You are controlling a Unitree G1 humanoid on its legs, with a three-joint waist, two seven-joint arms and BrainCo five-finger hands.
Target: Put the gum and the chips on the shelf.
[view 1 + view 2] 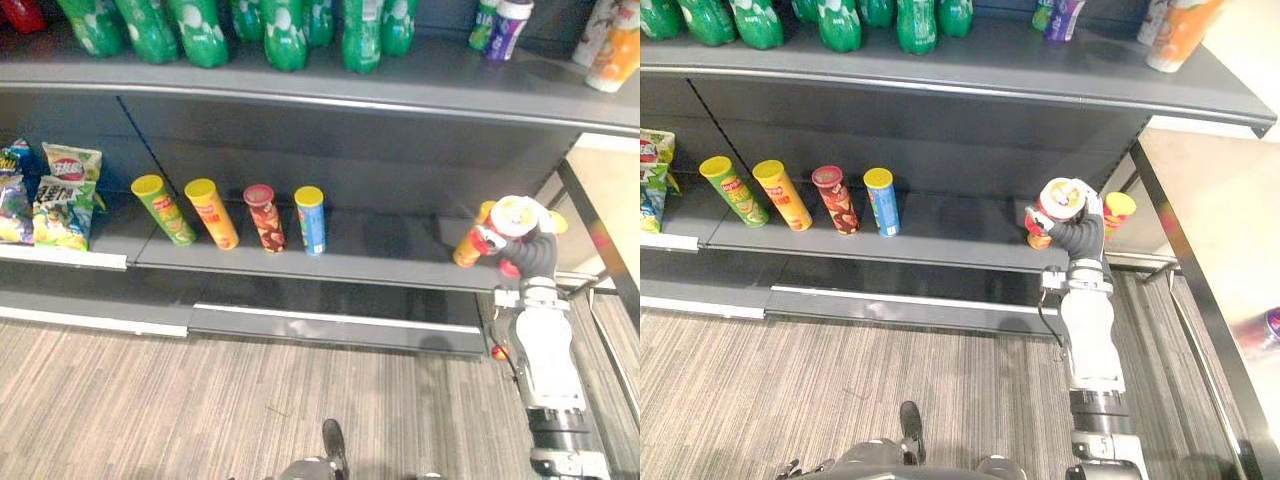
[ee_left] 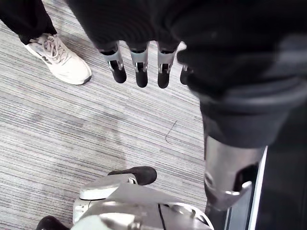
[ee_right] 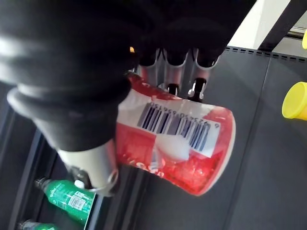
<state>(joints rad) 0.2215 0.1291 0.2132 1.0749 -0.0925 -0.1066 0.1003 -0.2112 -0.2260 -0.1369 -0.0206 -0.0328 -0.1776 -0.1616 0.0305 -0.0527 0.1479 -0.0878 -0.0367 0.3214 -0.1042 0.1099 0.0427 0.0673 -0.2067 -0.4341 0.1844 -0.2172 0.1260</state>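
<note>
Leftmost on the lower grey metal shelf (image 1: 400, 258) stand crinkled foil chip bags (image 1: 65, 195), upright though they are soft. Next to them stand four stiff cardboard tubes with coloured plastic lids (image 1: 262, 218), evenly spaced and facing out as stock. Above, on the upper grey shelf (image 1: 440, 70), smooth green plastic bottles (image 1: 285, 30) crowd together.

Down by the striped grey carpet floor (image 1: 200, 400) the left hand (image 2: 140, 67) hangs idle with its fingers straight and slack, holding nothing; a person's white laced shoe (image 2: 60, 60) is beyond it.

Further right, the right hand (image 1: 1078, 235) reaches over the shelf's right end with the red glossy bottle of gum with a white lid (image 3: 177, 143). Its fingers curl round the bottle's rigid round wall with the thumb opposite, a wrap that probably keeps the slick surface from slipping. The bottle leans, lid up, base low over the shelf; I cannot tell whether it touches. Just beside it stands a yellow-lidded tube (image 1: 1118, 210), so the placing looks nearly done.
</note>
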